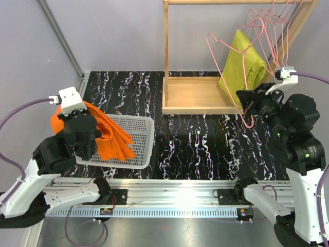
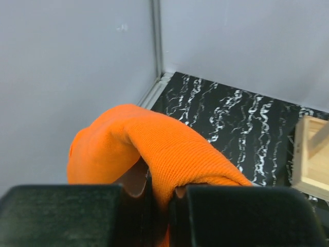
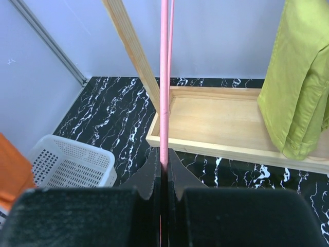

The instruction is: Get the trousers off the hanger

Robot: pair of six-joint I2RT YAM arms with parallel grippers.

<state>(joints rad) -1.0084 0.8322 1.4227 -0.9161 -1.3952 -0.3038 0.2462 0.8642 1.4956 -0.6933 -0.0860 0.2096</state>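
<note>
The bright orange trousers (image 1: 110,135) hang from my left gripper (image 1: 85,135) over the white mesh basket (image 1: 141,146). The left gripper is shut on a fold of the trousers (image 2: 169,154), seen close in the left wrist view. My right gripper (image 1: 248,107) is shut on the pink wire hanger (image 1: 226,51), held free of the trousers in front of the wooden rack. In the right wrist view the hanger wire (image 3: 164,77) runs straight up from between the shut fingertips (image 3: 154,172). The trousers show as an orange patch (image 3: 13,172) at the left edge there.
A wooden rack with a tray base (image 1: 198,95) stands at the back. A yellow-green garment (image 1: 244,64) hangs on it, with several empty pink hangers (image 1: 272,23) on the top rail. A wall with a metal corner strip (image 1: 59,36) bounds the left.
</note>
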